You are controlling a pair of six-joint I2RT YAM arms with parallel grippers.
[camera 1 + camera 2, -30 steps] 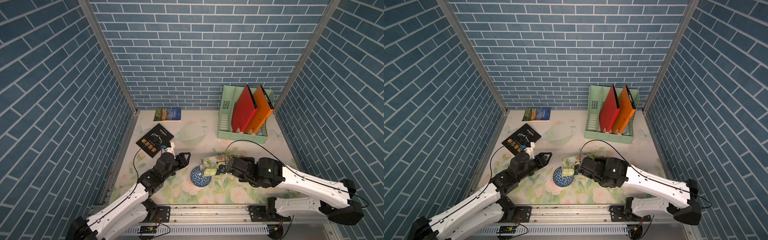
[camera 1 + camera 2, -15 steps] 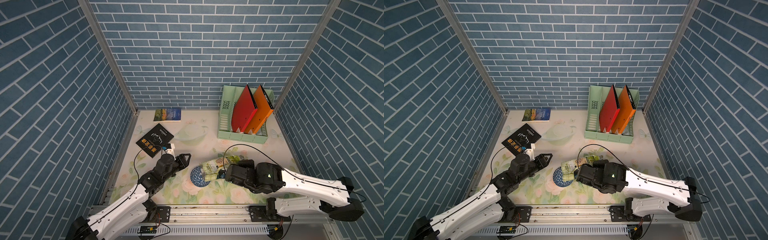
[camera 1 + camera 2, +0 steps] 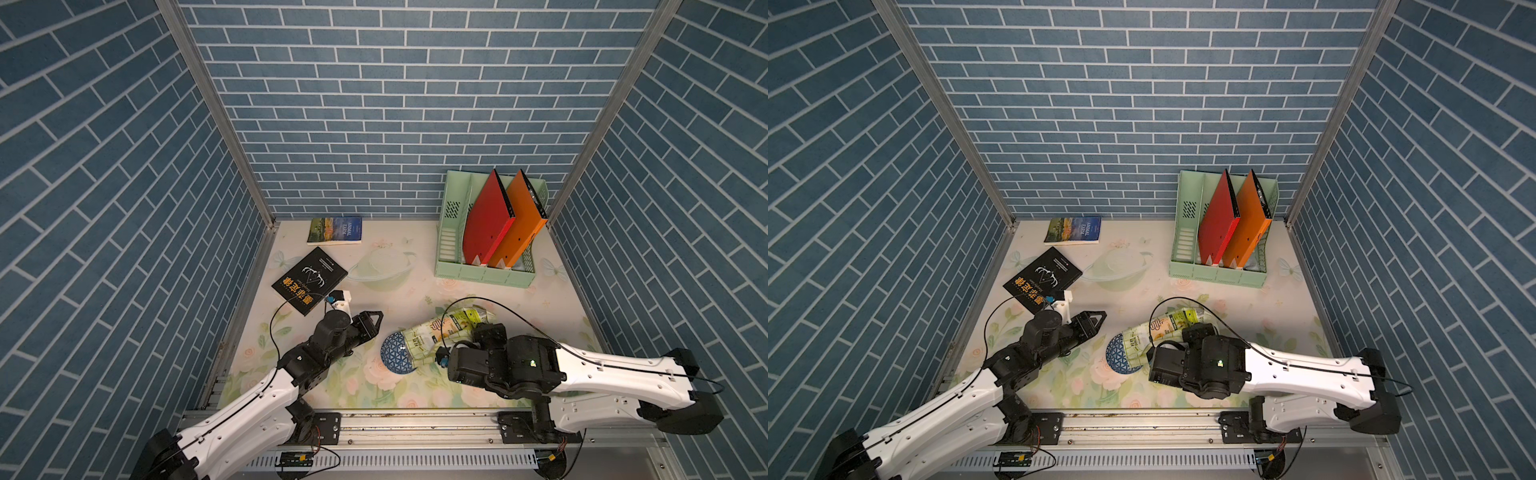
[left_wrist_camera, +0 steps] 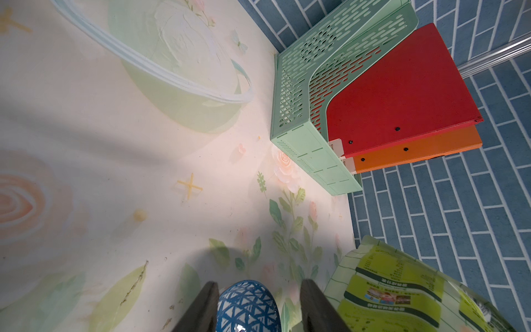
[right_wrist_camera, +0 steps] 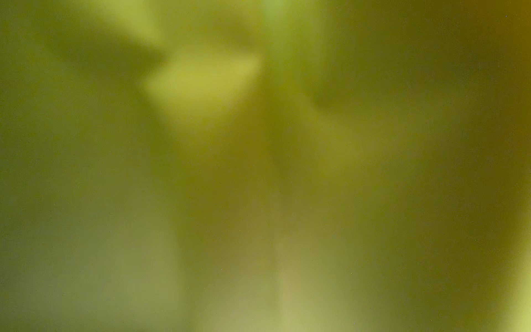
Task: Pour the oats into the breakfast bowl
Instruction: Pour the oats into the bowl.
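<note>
Since the earlier frames my right arm sits closer to the near edge of the table (image 3: 415, 299), and the oats pouch (image 3: 440, 330) is laid over further. Its mouth end rests over the breakfast bowl (image 3: 392, 358); its bottom end is raised behind. Right hand (image 3: 441, 354) grips the pouch, fingers hidden under the wrist; the right wrist view is all green blur. Left hand (image 3: 376, 322) is half spread, holding nothing, just beside the bowl. Falling oats: cannot tell.
</note>
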